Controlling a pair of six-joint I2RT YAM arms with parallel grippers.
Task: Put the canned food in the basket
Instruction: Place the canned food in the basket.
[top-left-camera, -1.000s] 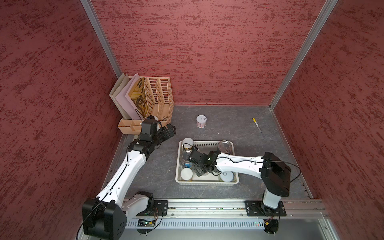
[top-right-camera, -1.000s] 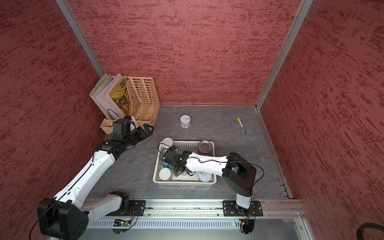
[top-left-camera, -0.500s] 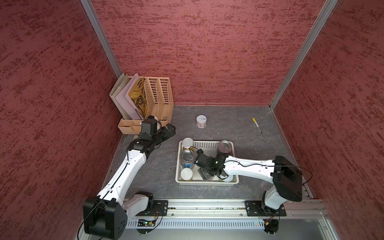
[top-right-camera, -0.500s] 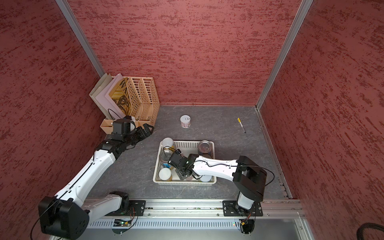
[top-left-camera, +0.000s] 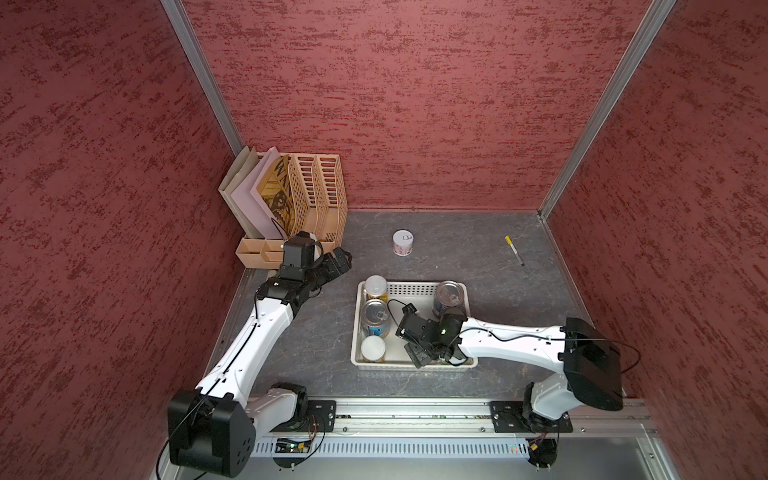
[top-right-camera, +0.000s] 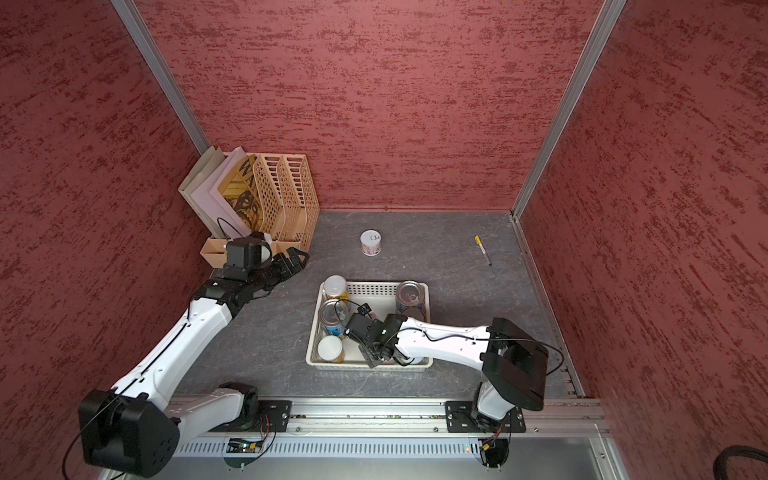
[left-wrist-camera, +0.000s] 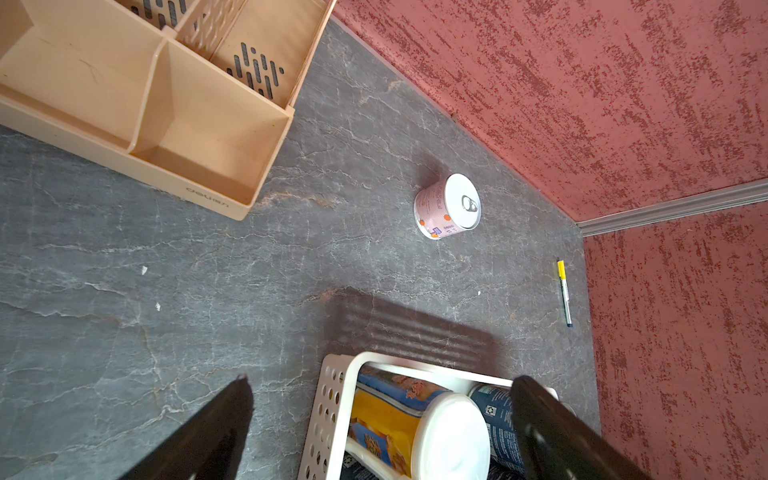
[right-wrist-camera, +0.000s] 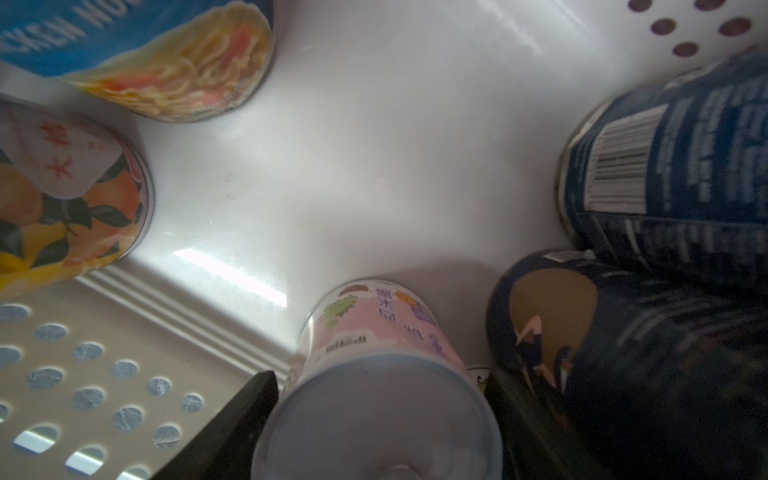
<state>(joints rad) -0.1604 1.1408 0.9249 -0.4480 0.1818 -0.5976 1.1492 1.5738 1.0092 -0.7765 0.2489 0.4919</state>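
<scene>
Placing appears in hand: right gripper grips a pink can upright, base at the basket floor, so next it should open and lift straight; left gripper, spread wide and empty, faces the stray can on the table.

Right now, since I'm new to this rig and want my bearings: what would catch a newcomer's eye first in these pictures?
The white basket mid-table holds several upright cans, with the right end effector down inside it, jaws either side of a pink can. Next comes a lone pink can standing on the gray tabletop behind the basket, and a yellow-capped pen lying toward the right wall.
</scene>
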